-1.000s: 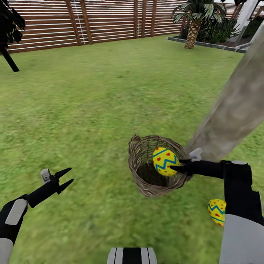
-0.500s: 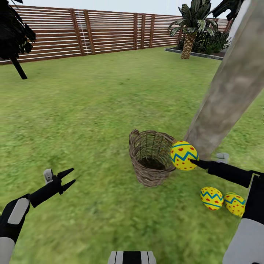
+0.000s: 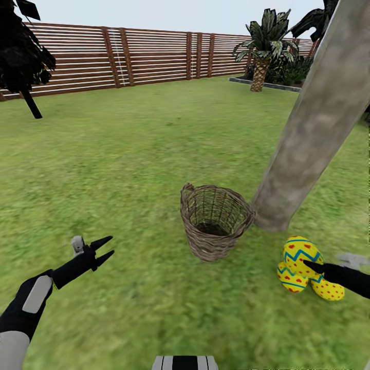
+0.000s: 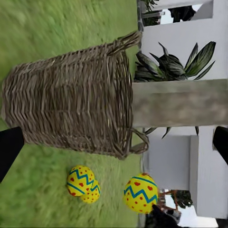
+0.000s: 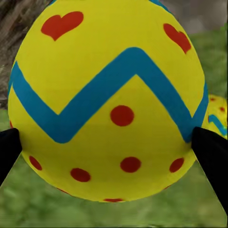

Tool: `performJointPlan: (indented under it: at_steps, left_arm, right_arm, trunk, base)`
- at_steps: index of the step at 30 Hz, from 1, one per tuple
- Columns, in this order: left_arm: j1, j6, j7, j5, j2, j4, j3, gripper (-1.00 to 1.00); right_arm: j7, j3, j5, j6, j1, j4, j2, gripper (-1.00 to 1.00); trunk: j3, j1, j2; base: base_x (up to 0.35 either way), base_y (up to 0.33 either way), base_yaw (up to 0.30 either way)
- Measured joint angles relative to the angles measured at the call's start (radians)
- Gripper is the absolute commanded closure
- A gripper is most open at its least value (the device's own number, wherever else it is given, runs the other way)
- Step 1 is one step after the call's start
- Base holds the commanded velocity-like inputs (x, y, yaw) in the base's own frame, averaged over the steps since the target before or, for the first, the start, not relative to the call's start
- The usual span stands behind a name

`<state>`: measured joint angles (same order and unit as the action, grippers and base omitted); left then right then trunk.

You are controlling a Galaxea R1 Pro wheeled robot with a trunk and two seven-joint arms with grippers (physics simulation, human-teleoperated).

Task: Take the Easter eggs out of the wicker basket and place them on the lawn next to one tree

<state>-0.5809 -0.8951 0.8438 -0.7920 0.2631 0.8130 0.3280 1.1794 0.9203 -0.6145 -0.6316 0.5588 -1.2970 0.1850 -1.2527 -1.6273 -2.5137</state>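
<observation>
Right wrist view: yellow egg (image 5: 107, 99), blue zigzag, red dots and hearts.

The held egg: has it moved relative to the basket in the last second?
Yes. The held egg, in the right gripper, went from over the wicker basket out past its rim, still in the air near the eggs on the lawn by the tree.

Held egg (image 3: 302, 253) hides part of both eggs (image 3: 290, 277) behind.
</observation>
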Motion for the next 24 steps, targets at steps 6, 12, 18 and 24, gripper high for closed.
performJointPlan:
  at_steps: [6,12,18,24]
  left_arm:
    - [0.000,0.020,0.004,-0.003,-0.021,-0.002,-0.007,-1.00]
    - [0.000,0.022,0.004,-0.003,-0.037,-0.001,-0.009,-1.00]
    - [0.000,0.051,0.004,-0.003,-0.039,-0.004,-0.009,-1.00]
    - [0.000,0.052,0.004,-0.002,-0.039,-0.013,-0.008,-1.00]
  right_arm:
    - [-0.327,-0.007,-0.005,0.050,-0.001,0.069,0.001,1.00]
    - [-0.582,-0.020,0.003,0.224,0.000,0.166,0.001,1.00]
    - [-0.645,-0.023,0.004,0.291,0.001,0.179,0.001,1.00]
    - [-0.773,-0.122,0.005,0.298,0.015,0.193,-0.006,1.00]
  trunk:
    - [0.004,0.000,0.000]
    - [0.009,0.000,0.000]
    - [0.013,0.000,0.000]
    - [0.016,0.000,0.000]
  base:
    - [0.000,0.000,-0.252]
    - [0.000,-0.236,-0.266]
    - [0.013,-0.329,-0.267]
    - [0.189,-0.280,-0.090]
